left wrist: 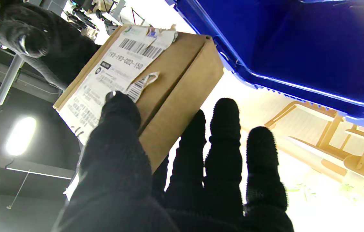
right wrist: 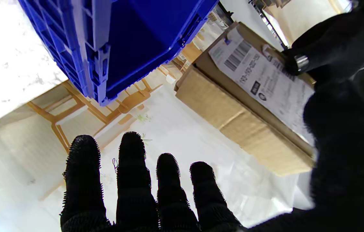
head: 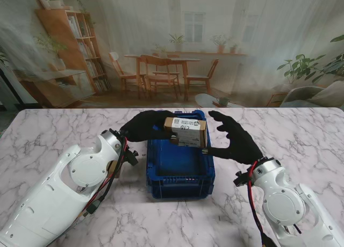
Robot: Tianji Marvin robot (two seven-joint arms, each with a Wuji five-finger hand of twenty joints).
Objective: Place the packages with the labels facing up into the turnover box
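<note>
Left hand (head: 146, 125) reaches in over the far left corner of the box (head: 181, 169), thumb (left wrist: 117, 109) on the label and fingers behind the package (head: 185, 131), gripping it. Right hand (head: 235, 138) sits just right of the box's far right corner, fingers (right wrist: 133, 167) spread and straight, thumb near the package's end; contact there can't be confirmed. Package: brown cardboard carton, white label (left wrist: 114, 71) with barcode on one side, one label strip torn and curled. It is held in the air above the far end of the box, tilted a little. Box is blue, ribbed walls, standing on the marble worktop (head: 54, 134) between the two arms. The box's far wall is hidden behind the package; small label text isn't readable.
</note>
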